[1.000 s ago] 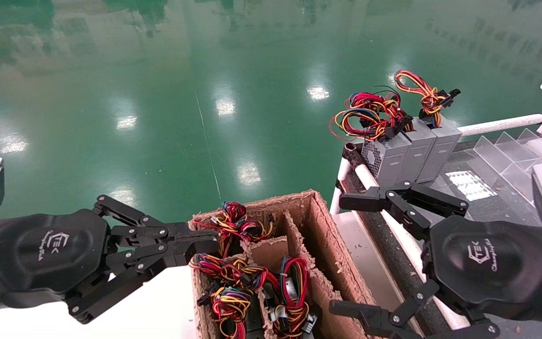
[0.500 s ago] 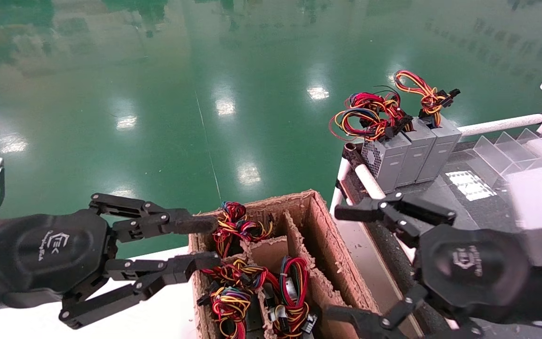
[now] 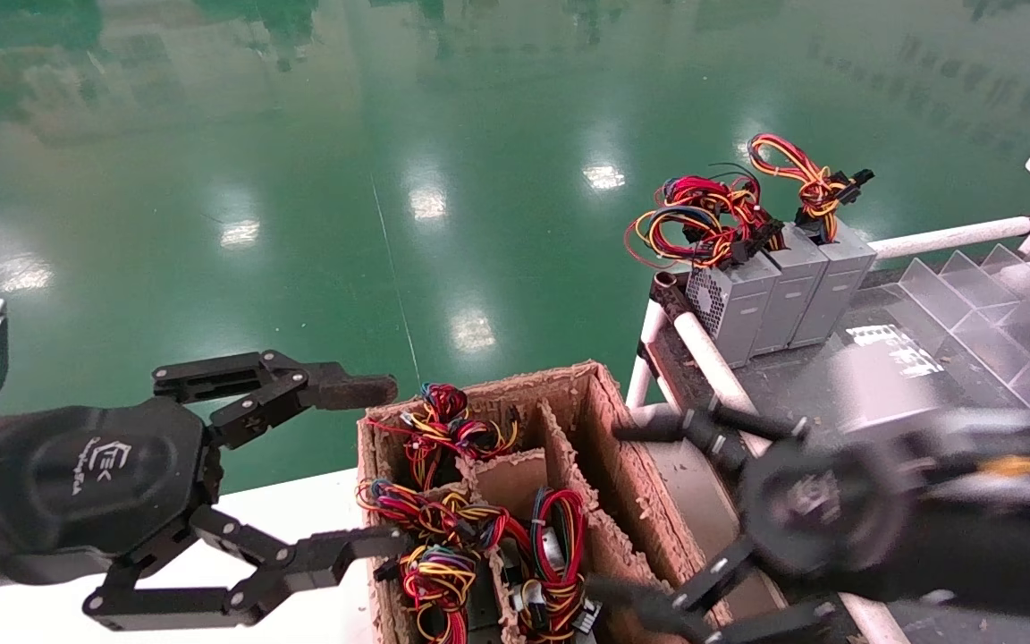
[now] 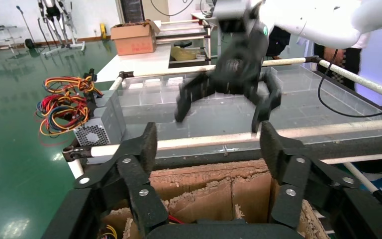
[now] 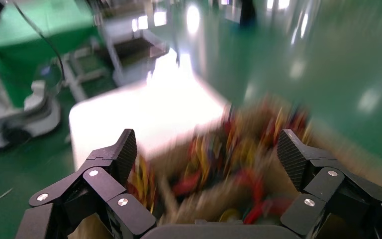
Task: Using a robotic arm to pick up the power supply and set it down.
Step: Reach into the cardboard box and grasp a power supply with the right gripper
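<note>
Three grey power supplies (image 3: 774, 300) with coloured wire bunches stand side by side on the rack's far left corner; the end one (image 4: 102, 124) also shows in the left wrist view. More wire bunches (image 3: 470, 537) fill a cardboard box (image 3: 609, 420). My right gripper (image 3: 622, 514), all black, is open and blurred with motion over the box's right wall. In its wrist view the right gripper (image 5: 208, 154) hangs open above blurred wires (image 5: 238, 164). My left gripper (image 3: 372, 465), with a brownish pad, is wide open at the box's left side, holding nothing.
A white-tubed rack (image 3: 703, 344) with a dark deck and clear plastic dividers (image 3: 971, 295) stands to the right. A white table (image 3: 300, 608) lies under the cardboard box. Green glossy floor (image 3: 390, 179) spreads beyond. The right gripper (image 4: 229, 74) shows over the rack in the left wrist view.
The left gripper went from nearly shut to wide open. The right arm swung left and down from the rack's edge toward the cardboard box, still open.
</note>
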`<state>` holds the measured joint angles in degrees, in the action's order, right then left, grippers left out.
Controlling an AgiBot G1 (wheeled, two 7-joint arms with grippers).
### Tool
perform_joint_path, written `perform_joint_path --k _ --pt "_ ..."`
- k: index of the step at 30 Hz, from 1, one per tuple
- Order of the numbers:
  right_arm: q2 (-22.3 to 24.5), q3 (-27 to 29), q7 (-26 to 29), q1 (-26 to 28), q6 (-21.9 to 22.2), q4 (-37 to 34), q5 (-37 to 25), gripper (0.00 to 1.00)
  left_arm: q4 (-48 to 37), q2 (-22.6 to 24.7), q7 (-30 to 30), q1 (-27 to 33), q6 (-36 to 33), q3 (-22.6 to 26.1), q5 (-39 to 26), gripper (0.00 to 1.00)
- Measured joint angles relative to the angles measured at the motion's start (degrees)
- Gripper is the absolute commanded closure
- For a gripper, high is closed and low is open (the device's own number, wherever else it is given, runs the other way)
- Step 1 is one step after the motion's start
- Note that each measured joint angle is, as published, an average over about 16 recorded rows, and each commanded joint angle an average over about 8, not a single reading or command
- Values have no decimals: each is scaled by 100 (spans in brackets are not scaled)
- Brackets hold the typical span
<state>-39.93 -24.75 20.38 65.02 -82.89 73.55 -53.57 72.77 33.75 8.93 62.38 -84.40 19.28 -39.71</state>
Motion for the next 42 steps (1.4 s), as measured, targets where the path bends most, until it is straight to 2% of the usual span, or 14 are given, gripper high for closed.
perform_joint_path --k 7,9,15,17,28,42 --pt "-524 -526 469 159 13 98 -562 0 -1 0 -1 1 0 1 0 0" --pt "-695 -660 547 204 0 127 -691 16 -1 0 -1 1 0 1 0 0" --pt "-1129 -971 619 281 -27 151 -1013 91 -1 0 -1 1 0 2 1 0" --pt "-1244 -1053 611 291 -27 141 -1110 100 -1 0 -1 1 0 2 1 0" --pt "-1634 -1321 493 291 26 -20 -1484 100 -1 -1 -2 1 0 3 2 0" --pt "-1686 -1326 383 220 83 -56 -1501 100 -1 -1 -3 2 1 5 3 0"
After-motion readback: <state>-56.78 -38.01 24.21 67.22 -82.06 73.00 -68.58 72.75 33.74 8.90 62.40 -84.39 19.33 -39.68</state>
